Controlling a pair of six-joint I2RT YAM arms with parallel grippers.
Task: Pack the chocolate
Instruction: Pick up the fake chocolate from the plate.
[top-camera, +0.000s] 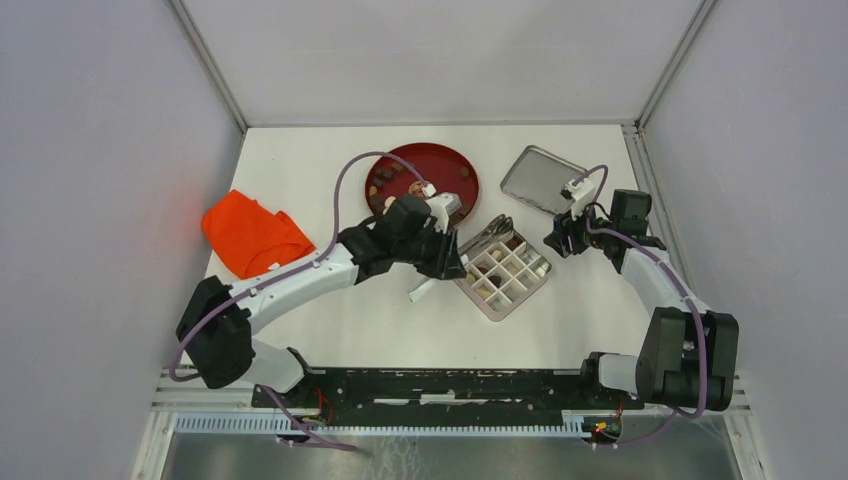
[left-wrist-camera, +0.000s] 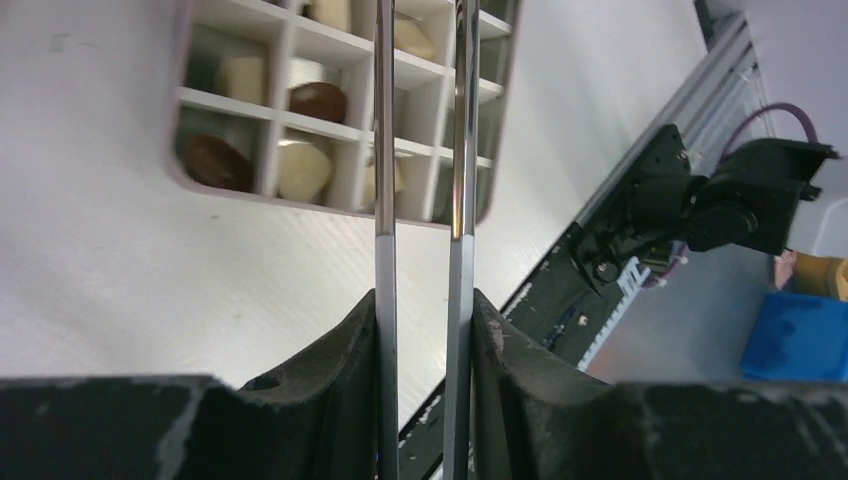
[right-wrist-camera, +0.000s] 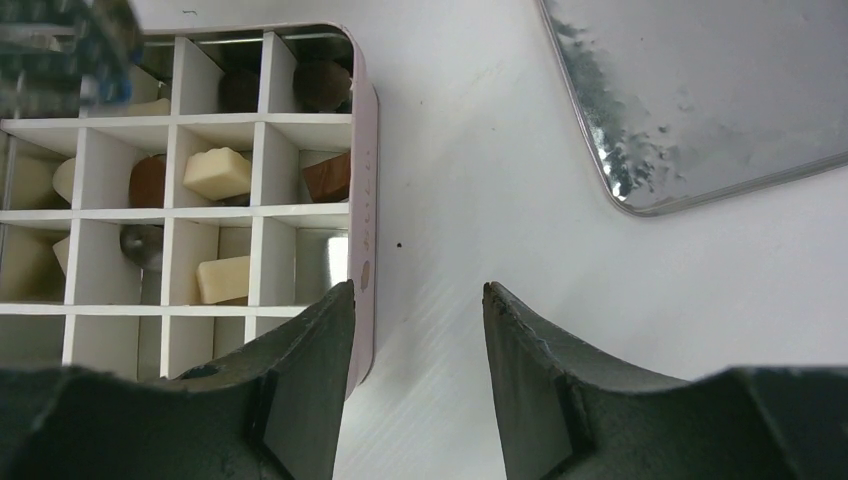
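Chocolate (right-wrist-camera: 217, 172) — brown and cream pieces — lying in divided box (right-wrist-camera: 361, 200) cells

Tweezers (left-wrist-camera: 461, 200) exit the left wrist view's top edge. A grey blur (right-wrist-camera: 70, 45), perhaps their tips, hides the box's (right-wrist-camera: 362, 200) corner at the right wrist view's upper left. Overhead, chocolate (top-camera: 508, 266) is too small to count.

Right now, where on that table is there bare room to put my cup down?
The widest bare patch is the near strip of table between the left arm and right arm, in front of the divided box. A smaller one lies between the orange cloth and red plate. The middle is crowded: plate, box, metal tray and both arm tips.
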